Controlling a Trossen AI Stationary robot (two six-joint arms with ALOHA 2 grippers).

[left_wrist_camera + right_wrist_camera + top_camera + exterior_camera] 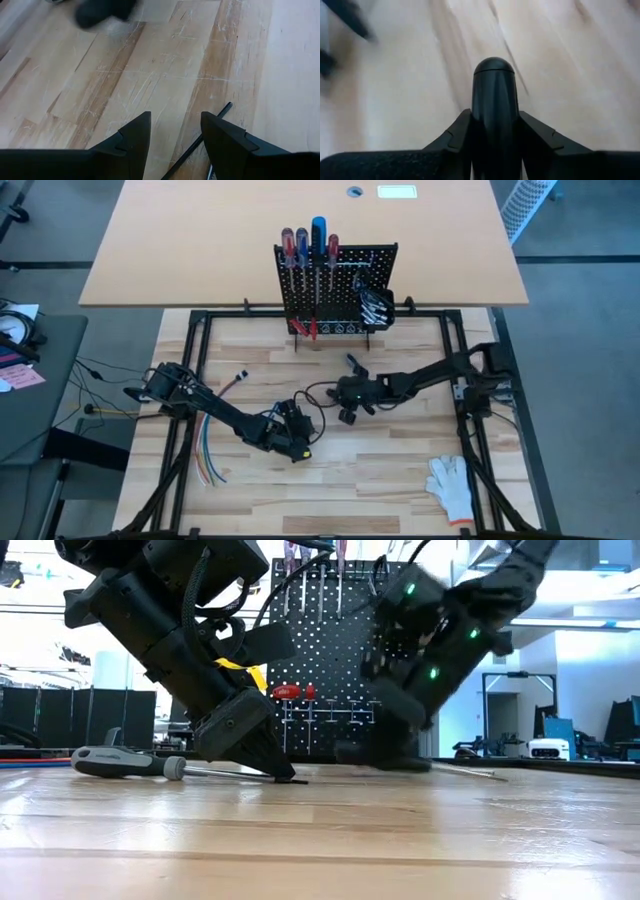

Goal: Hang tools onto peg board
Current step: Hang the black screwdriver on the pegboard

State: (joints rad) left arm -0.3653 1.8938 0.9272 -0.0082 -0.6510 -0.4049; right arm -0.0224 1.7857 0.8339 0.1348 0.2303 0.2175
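Your right claw (495, 145) is clamped around a black screwdriver handle (493, 100), low over the middle of the desk (400, 470). Your left claw (172, 137) sits wide with nothing between its fingers, tips down on the desk, a thin dark shaft (200, 142) lying right under it. The peg board (335, 290) stands at the back with screwdrivers (308, 255) already hanging.

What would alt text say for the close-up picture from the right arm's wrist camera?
The right hand grips a black rounded tool handle between its two dark fingers, the handle's domed end pointing away from the camera. Behind it lies the pale wooden table, blurred.
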